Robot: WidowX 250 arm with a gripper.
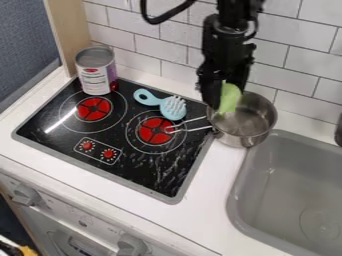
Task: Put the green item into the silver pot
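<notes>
The black gripper (219, 96) hangs from the top of the view over the left side of the silver pot (250, 131). It is shut on the green item (230, 97), which shows at the right of the fingers. The item's lower end is over the pot's left part; whether it touches the pot I cannot tell. The pot stands upright on the white counter between stove and sink, its wire handle pointing left over the stove.
A light blue brush (172, 108) lies on the black stove (133, 162). An open tin can (95, 70) stands at the stove's back left corner. The grey sink (294, 195) is at the right, and a tiled wall (153, 42) rises behind.
</notes>
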